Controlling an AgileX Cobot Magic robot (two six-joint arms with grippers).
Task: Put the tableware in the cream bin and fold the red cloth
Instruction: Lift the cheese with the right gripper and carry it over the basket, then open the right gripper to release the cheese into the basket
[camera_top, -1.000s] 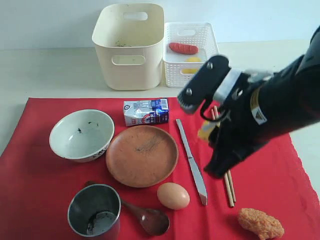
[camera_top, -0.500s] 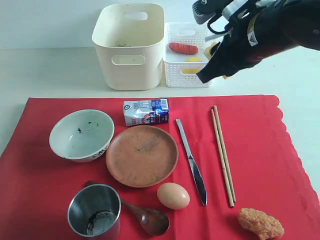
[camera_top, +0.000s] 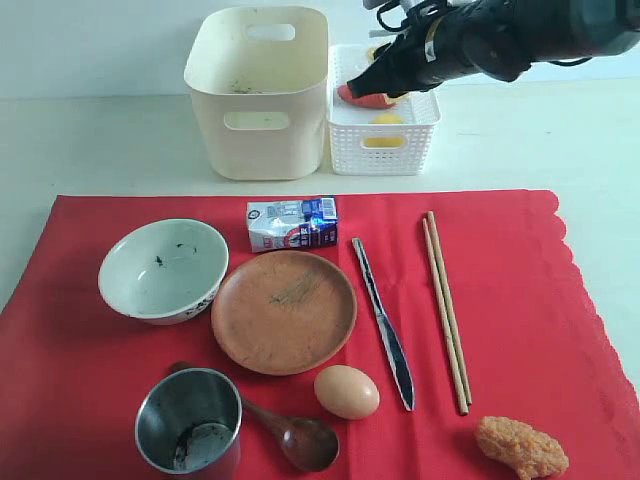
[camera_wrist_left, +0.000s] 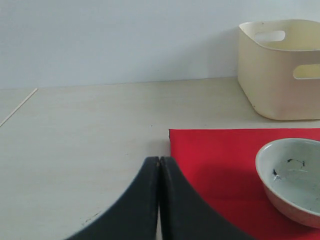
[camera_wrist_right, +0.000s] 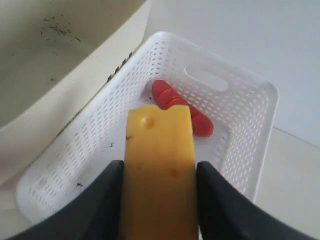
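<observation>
On the red cloth (camera_top: 520, 300) lie the speckled bowl (camera_top: 163, 268), brown plate (camera_top: 284, 310), steel cup (camera_top: 190, 420), wooden spoon (camera_top: 295, 435), knife (camera_top: 383, 325) and chopsticks (camera_top: 446, 310). Behind the cloth stands the cream bin (camera_top: 258, 95). My right gripper (camera_top: 385, 60) hangs over the white basket (camera_top: 385, 150), shut on a yellow cheese block (camera_wrist_right: 159, 145). The left gripper (camera_wrist_left: 159, 160) is shut and holds nothing. It hovers at the cloth's (camera_wrist_left: 215, 160) corner, with the bowl (camera_wrist_left: 292, 175) nearby, and does not show in the exterior view.
A red sausage (camera_wrist_right: 182, 107) and something yellow lie in the basket. On the cloth there are also a milk carton (camera_top: 292, 223), an egg (camera_top: 346, 391) and a fried piece (camera_top: 520, 446). Bare table surrounds the cloth.
The right arm moved from above the chopsticks and swung back to the white basket, carrying the yellow block. Nothing on the cloth moved.
</observation>
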